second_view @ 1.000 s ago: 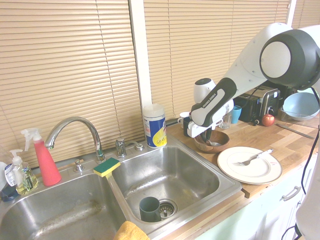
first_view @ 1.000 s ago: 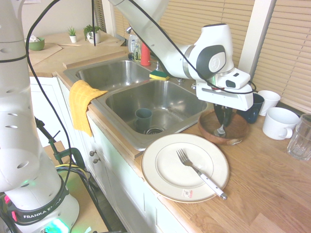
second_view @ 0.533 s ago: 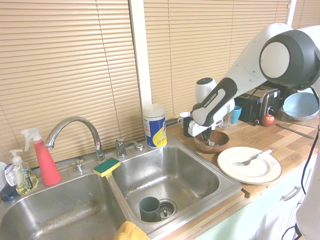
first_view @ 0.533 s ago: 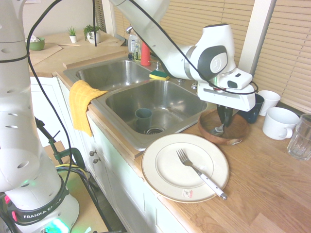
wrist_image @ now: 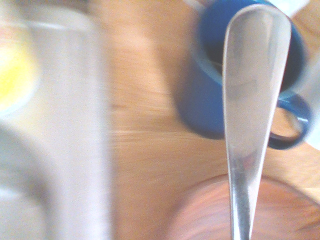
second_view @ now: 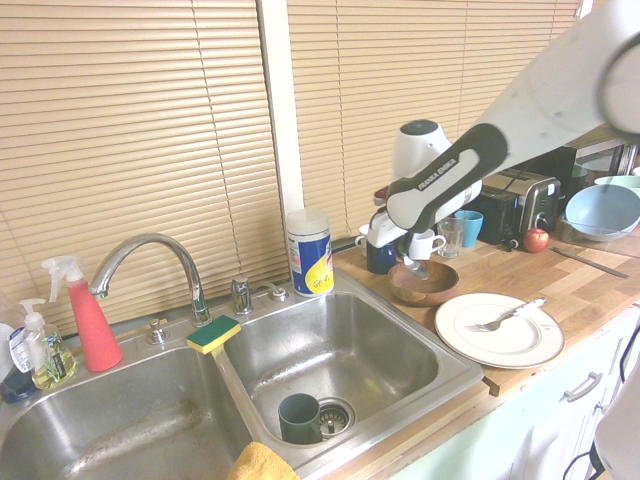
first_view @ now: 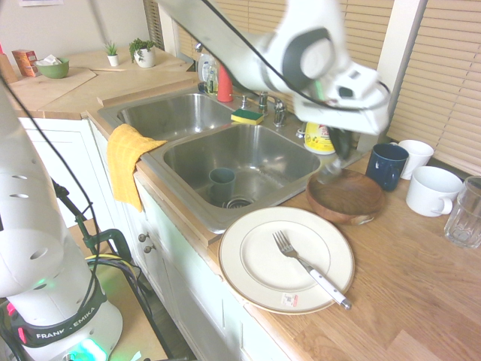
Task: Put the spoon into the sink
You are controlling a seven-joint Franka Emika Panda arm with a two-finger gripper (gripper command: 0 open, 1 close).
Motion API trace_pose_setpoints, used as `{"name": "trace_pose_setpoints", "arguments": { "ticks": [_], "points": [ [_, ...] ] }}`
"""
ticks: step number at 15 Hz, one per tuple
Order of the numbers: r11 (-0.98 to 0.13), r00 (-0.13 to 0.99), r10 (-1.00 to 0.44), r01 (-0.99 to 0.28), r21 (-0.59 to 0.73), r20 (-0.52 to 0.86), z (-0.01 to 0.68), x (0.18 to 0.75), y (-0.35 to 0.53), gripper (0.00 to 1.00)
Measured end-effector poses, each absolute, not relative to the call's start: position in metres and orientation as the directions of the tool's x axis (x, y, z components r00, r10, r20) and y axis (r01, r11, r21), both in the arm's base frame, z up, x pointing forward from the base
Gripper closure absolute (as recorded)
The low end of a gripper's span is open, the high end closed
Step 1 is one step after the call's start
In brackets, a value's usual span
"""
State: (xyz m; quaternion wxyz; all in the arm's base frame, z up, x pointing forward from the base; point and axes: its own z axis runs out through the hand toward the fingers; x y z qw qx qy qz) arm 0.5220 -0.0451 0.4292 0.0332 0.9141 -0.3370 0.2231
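Note:
My gripper hangs just above the brown wooden bowl on the counter, at the bowl's side nearer the sink, and is shut on the spoon. The small silver spoon dangles below the fingers, clear of the bowl, and is blurred by motion. From the other side the gripper and spoon hover over the bowl. In the wrist view the spoon runs long and shiny over the bowl. The steel double-basin sink lies beside the bowl.
A dark cup stands by the drain of the near basin. A cream plate with a white-handled fork sits beside the bowl. A blue mug, white mugs and a glass stand behind it. A yellow towel drapes the sink's edge.
The gripper finished shutting on the spoon inside the bowl, then rose quickly, lifting the spoon out and shifting slightly toward the sink.

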Motion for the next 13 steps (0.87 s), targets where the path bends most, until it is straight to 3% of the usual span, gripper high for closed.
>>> {"name": "trace_pose_setpoints", "arguments": {
  "ticks": [3,6,13],
  "points": [
    [-0.819,0.722,-0.509,-0.574,-0.006,0.468,0.415,0.498,0.055,1.0],
    [-0.823,0.762,-0.456,-0.558,0.107,0.461,0.355,0.495,0.113,1.0],
    [-0.748,0.806,-0.501,-0.587,0.311,0.316,0.181,0.556,0.097,1.0]
  ]
}}
